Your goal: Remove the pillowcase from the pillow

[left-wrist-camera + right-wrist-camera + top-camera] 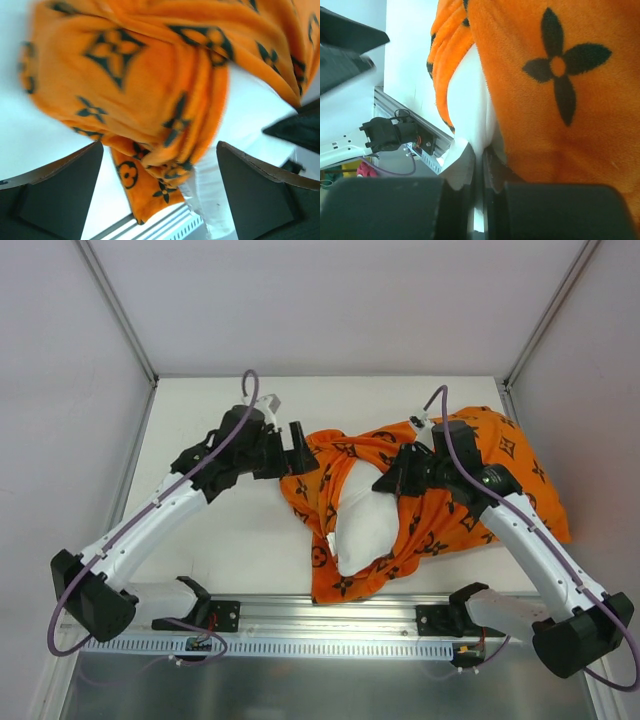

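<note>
Dark fingers point(55, 195) of L gripper point(159, 147) fill the bottom corners of the left wrist view. Jaws spread wide, gripping nothing. Bunched orange pillowcase point(150, 75) hangs in front of them, w/ a bit of white pillow point(210, 200) showing under it.

R gripper point(477, 195) is clamped tight on a fold of white pillow fabric point(462, 165), orange cloth point(555, 125) pressed along its right side.

From the top cam:
- Pillowcase point(520, 455) lies on the right half of the table point(220, 550). Long axis approx left-right, right end tilted a bit toward the far edge.
- Its mouth faces left and toward the near side, and is rucked into folds there.
- Pillow point(362, 525) is partly out of that mouth. The bare white part runs approx far-to-near, near end angled slightly left. The rest is inside the case.
- L gripper point(300, 452) sits at the far-left bunched edge of the case.
- R gripper point(393, 480) is at the far end of the bare white part, arm lying over the case.
- Near edge of the case reaches almost to the metal rail point(330, 615).
</note>
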Available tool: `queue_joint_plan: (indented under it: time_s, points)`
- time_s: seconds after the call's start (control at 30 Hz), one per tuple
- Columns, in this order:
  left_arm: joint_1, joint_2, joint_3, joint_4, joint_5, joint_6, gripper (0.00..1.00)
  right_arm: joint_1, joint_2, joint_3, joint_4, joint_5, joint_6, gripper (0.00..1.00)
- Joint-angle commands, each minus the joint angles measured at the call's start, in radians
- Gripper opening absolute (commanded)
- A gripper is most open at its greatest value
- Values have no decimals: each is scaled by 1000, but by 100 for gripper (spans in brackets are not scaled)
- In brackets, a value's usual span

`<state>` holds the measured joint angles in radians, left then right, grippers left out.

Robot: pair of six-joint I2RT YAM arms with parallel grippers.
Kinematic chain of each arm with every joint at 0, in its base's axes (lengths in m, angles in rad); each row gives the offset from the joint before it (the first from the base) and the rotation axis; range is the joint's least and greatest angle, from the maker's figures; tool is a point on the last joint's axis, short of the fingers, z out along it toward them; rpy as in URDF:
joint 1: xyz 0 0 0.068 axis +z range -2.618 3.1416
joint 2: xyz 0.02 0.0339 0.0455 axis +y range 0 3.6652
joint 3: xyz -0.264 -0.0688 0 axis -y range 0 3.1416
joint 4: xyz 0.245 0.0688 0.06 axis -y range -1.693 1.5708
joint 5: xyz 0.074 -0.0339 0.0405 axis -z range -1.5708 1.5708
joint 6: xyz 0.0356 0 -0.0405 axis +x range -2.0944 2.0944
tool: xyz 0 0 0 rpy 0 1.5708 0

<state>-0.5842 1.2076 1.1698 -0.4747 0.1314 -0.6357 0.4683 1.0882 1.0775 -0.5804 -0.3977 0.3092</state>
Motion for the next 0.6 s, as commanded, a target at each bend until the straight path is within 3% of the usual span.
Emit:
queue_joint_plan:
  time_s: [0.0, 0.2, 0.27, 0.37, 0.4, 0.53, 0.57]
  points:
    - [-127, 90, 79, -41, -24, 146, 99, -2, -4, 73, 56, -35, -32, 1]
    - [-175, 217, 119, -41, -22, 174, 99, 7, -5, 88, 47, -76, -54, 1]
    - [-177, 242, 132, -41, -19, 182, 94, 7, -14, 91, 36, -82, -64, 1]
    - [-177, 263, 146, -41, -48, 188, 63, 7, -30, 93, 14, -110, -87, 1]
    - [-174, 273, 149, -44, -88, 189, 45, 9, -34, 94, 1, -122, -96, 1]
    - [-115, 264, 149, -41, -112, 153, 12, 20, -88, 101, -39, -190, -176, 1]
    - [-96, 257, 145, -39, -99, 140, 8, 21, -100, 102, -51, -200, -215, 1]
